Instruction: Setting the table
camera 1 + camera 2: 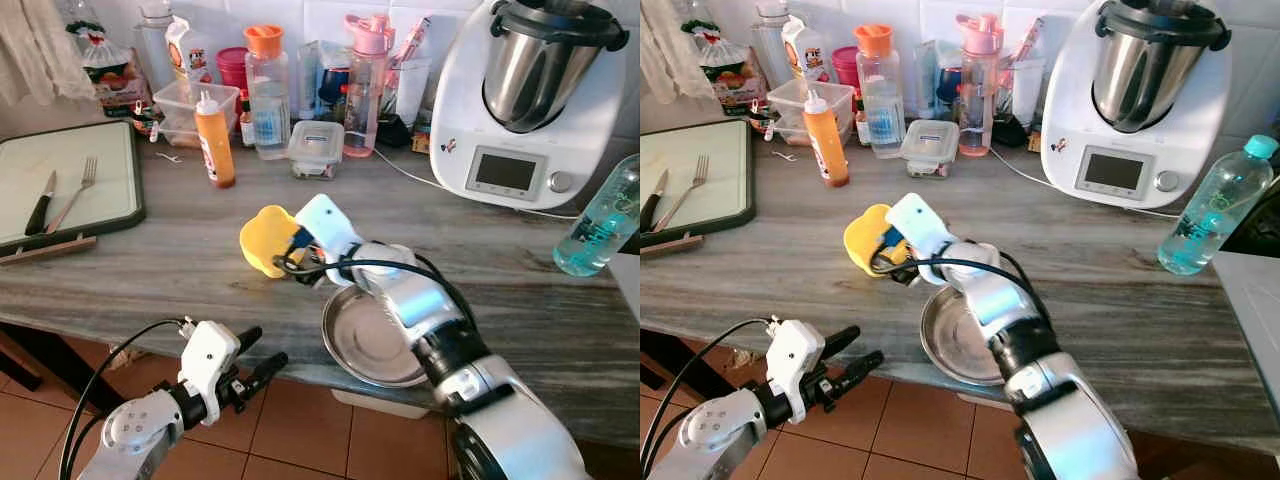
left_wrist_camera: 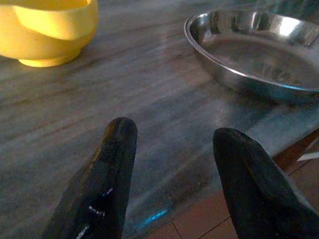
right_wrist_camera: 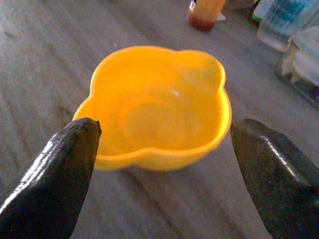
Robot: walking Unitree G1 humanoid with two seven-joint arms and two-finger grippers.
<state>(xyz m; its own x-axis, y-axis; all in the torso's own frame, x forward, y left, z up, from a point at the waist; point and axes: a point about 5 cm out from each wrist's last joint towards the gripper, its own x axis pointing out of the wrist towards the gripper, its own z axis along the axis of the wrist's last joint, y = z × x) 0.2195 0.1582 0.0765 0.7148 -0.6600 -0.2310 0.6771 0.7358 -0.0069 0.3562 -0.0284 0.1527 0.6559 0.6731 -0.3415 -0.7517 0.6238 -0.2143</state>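
Right tool (image 3: pixel 162 164) spread wide, fingers either side of yellow bowl (image 1: pixel 268 240), nothing gripped yet. Bowl upright on grey table (image 1: pixel 150 270), empty, just beside steel plate (image 1: pixel 372 340) near the table's front edge. Left tool (image 1: pixel 262 365) also parted and empty, low in front of the table edge, pointing toward the plate.

Judged early in the job: plate and bowl close together at what looks like one place setting, though the bowl apparently not yet settled, with the right tool poised around it. Fork (image 1: pixel 76 192) and knife (image 1: pixel 41 204) lying side by side on a green board (image 1: pixel 110 165) at the far left, well apart from the plate, so cutlery probably still to fetch. Sauce bottle (image 1: pixel 214 140), containers, and water bottle (image 1: pixel 602 222) standing along the back, untouched. No glass beside the plate as yet.
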